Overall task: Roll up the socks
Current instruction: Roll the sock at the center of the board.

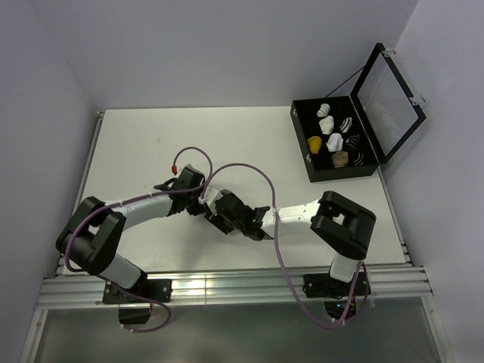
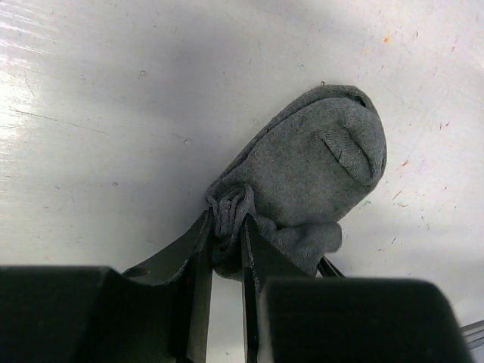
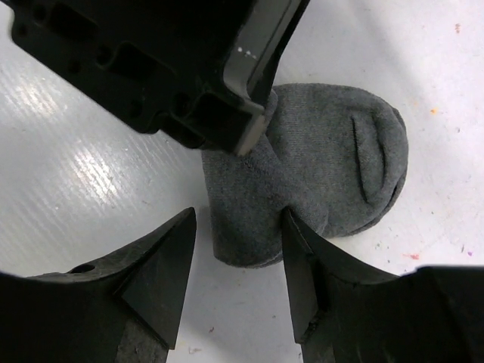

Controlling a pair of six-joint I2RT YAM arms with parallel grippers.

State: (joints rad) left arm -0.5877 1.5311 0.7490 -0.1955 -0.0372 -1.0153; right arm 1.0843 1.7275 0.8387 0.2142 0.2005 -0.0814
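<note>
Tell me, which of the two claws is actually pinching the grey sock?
The left gripper: it is clamped on a bunched fold of the sock. The right gripper is open around one end of it.

Robot lab bench, walled in as a test cell.

Shown by two black-and-white robot arms (image 1: 144,206) bolted to a silver aluminium rail frame (image 1: 227,287) along the bottom edge, looped purple cables (image 1: 275,246), a scuffed white tabletop (image 1: 189,136) mid-frame, plain pale partition walls (image 1: 212,53) on three sides, and a black compartmented case with a clear hinged lid (image 1: 344,173) at upper right.
</note>
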